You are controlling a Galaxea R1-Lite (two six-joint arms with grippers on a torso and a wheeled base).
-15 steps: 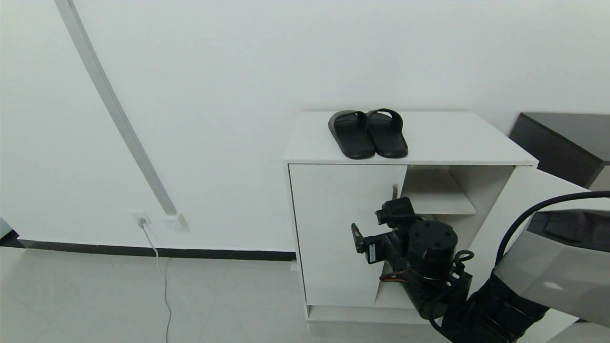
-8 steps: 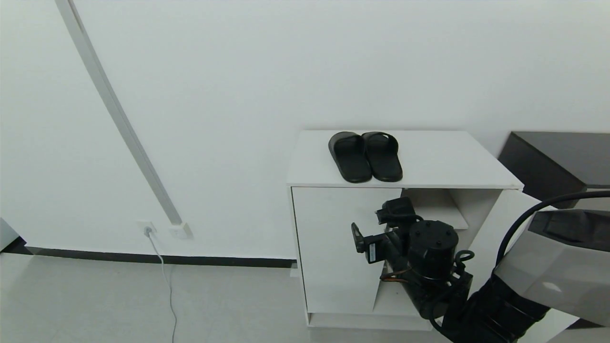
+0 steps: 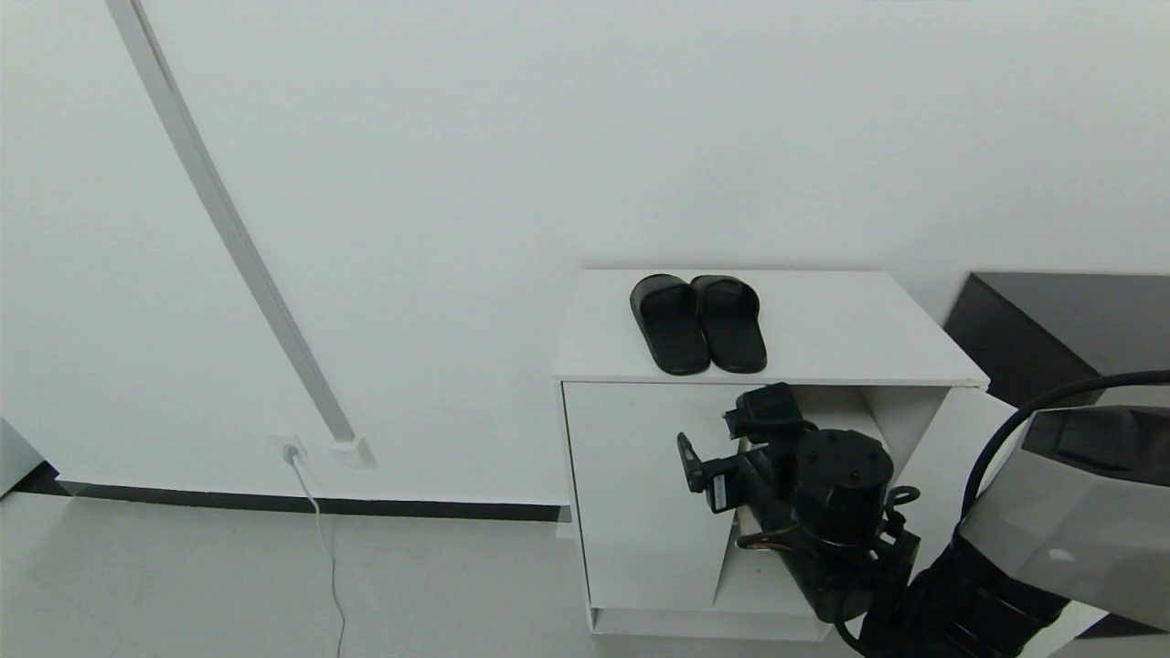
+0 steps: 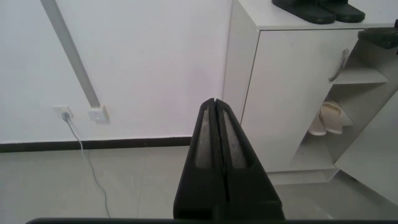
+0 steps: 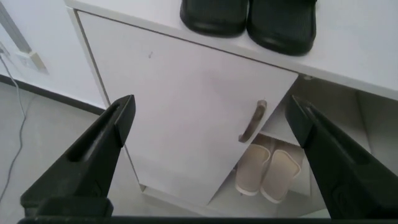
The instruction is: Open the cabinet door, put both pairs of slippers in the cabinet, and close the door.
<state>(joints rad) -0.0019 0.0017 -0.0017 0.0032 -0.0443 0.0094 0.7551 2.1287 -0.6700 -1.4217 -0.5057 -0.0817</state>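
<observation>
Head view: a smooth, boxy white cabinet (image 3: 823,320) stands right of centre. A pair of matte black slippers (image 3: 699,322) lies side by side on its flat top, long axes running front to back, strap ends toward the wall, heels at the front edge. The right door (image 3: 955,448) is swung open. The right arm (image 3: 836,512) rises from the lower right corner, its wrist level with the opening.

Left wrist view: the left gripper (image 4: 215,118) has its ridged fingers pressed together, holding nothing. A pair of pale slippers (image 4: 329,117) sits in the cabinet's lower compartment.

Right wrist view: the right gripper (image 5: 210,109) is spread wide and empty before the closed left door, whose slim metal handle (image 5: 252,121) is upright.
</observation>
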